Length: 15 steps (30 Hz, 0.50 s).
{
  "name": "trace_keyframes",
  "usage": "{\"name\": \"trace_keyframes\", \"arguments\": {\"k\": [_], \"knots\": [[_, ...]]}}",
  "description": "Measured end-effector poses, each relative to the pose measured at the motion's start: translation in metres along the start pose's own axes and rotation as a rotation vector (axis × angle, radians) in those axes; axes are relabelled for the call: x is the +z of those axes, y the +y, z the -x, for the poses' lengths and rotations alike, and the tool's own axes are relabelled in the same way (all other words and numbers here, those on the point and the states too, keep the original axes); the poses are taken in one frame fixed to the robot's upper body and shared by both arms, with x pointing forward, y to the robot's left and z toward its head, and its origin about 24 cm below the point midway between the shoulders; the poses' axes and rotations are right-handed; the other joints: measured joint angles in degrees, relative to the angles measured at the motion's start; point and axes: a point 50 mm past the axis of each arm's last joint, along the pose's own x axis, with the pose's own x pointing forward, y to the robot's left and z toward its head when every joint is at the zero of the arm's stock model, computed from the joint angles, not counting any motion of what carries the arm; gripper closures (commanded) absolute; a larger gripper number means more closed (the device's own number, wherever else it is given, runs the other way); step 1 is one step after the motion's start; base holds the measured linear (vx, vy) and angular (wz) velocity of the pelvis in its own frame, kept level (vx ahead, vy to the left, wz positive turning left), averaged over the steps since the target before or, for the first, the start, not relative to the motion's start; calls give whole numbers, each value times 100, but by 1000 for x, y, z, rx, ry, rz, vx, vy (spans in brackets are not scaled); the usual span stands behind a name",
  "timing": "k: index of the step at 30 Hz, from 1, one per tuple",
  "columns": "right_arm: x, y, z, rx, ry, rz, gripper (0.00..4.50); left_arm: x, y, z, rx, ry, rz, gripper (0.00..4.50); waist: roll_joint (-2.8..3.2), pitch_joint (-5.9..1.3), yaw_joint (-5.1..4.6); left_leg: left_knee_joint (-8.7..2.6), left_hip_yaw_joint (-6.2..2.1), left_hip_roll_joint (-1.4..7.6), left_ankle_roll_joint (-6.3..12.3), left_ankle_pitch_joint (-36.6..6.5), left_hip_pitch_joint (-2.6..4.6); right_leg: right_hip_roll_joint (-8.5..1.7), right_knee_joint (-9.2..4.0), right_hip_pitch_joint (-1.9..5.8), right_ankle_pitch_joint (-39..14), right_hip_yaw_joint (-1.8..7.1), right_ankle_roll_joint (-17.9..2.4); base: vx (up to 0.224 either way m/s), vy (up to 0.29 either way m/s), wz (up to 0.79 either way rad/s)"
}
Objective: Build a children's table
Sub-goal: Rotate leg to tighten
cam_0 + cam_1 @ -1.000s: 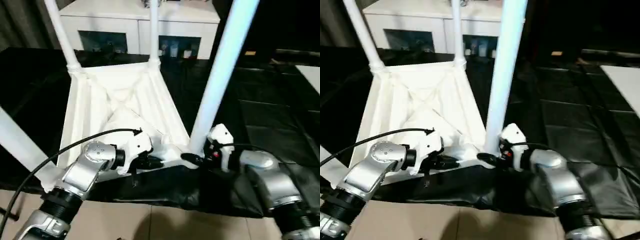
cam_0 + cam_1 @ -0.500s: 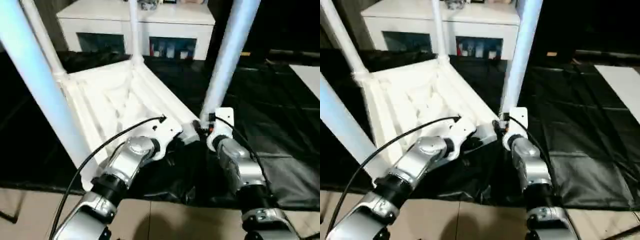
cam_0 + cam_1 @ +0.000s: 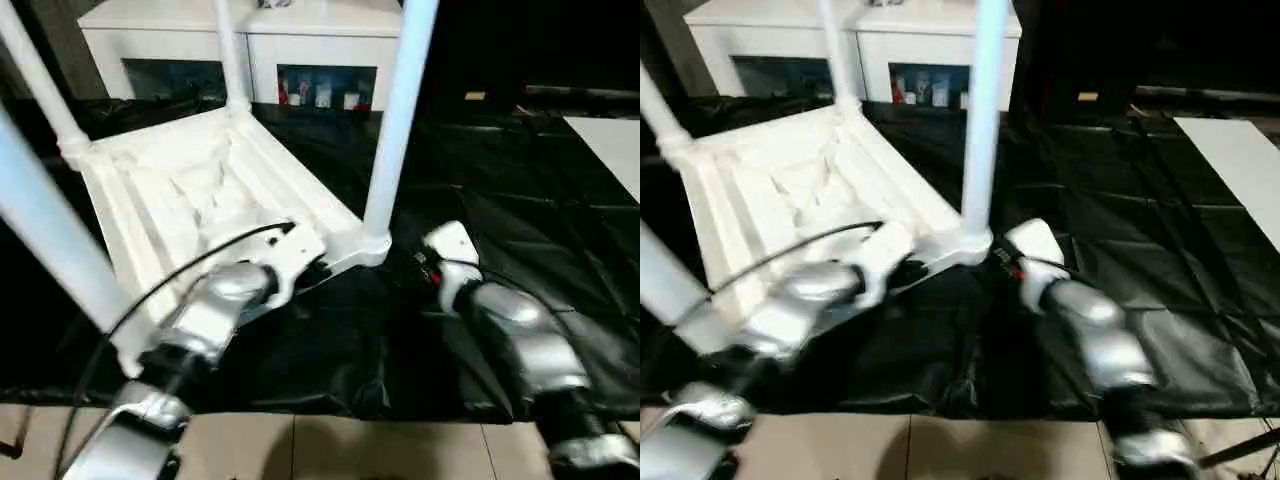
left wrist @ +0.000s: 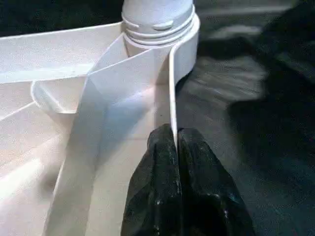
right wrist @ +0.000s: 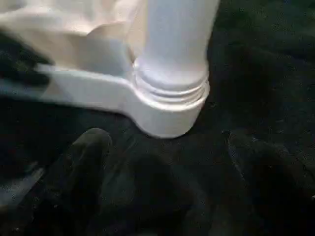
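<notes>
On the black sheet [image 3: 520, 200], the white ribbed plastic tabletop [image 3: 200, 190] lies underside up, legs [image 3: 398, 110] standing. At its five o'clock edge the left gripper [image 4: 176, 147] pinches the rim; the right gripper [image 5: 167, 162], spread wide, sits beside the corner socket [image 5: 170, 115].

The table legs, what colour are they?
White. The table legs show best in the left eye view, standing up from the white tabletop.
</notes>
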Motion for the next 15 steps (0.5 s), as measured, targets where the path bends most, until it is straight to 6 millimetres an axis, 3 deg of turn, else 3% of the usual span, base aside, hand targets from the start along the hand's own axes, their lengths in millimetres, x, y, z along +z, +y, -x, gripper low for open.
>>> {"name": "trace_keyframes", "arguments": {"k": [4, 5, 8, 13, 15], "knots": [[1, 0, 13, 129, 7, 32, 37, -9, -12, 19, -194, -6, -12, 450, -1, 0, 69, 0, 5, 2, 0, -2, 10, 0, 2, 8, -6, 1, -7, 0, 0, 0], [3, 1, 14, 150, 0, 35, 37, -9, -15, 20, -240, -6, -15, 450, -2, 0, 137, 0, 12, 4, -12, -9, 12, -3, 3, 12, -6, 0, -8, 0, 0, 0], [8, 8, 10, 210, -31, 33, 37, -8, -22, 19, -298, -7, -23, 450, -2, 1, 216, 2, 36, 6, -29, -19, 17, -11, 3, 24, -4, 11, -11, 0, 0, 0], [9, 14, 6, 254, -35, 32, 37, -9, -24, 21, -318, -7, -16, 450, -14, 4, 196, 8, 37, 3, -29, -19, 24, -10, 9, 33, -2, 21, -14, 0, 0, 0], [8, 15, 6, 276, -32, 30, 63, -9, -24, 21, -318, -6, -17, 450, -15, 4, 193, 8, 35, 5, -30, -19, 24, -10, 10, 33, -2, 17, -13, 0, 0, 0]]}}
